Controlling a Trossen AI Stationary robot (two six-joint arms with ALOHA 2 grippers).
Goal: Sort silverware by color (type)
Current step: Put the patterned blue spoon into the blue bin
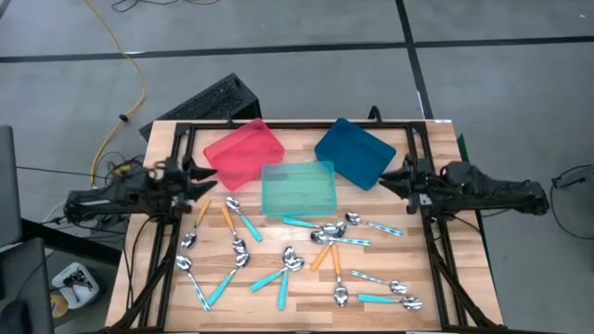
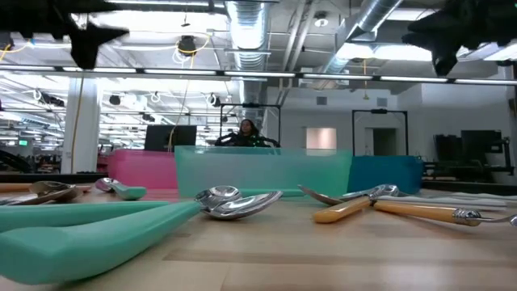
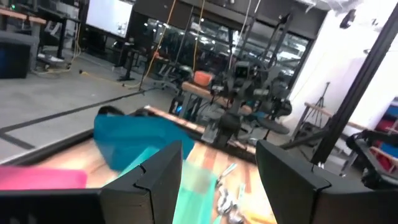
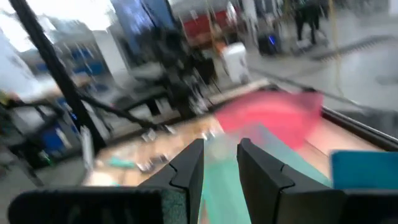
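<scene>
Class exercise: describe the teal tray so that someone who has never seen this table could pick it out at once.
Start at the far half of the wooden table, where three plastic trays sit in a row. The teal tray is the middle one, nearest the scattered spoons. Unlike the tilted red tray and blue tray, it is see-through and square to the table edge.

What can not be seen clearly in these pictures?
- High view: spoons overlap at the table's middle; their exact count is unclear.
- Low view: the teal tray hides the table behind it.
- Right wrist view: blur smears the red tray.
- Left wrist view: the left pincer covers nearby spoons.
</scene>
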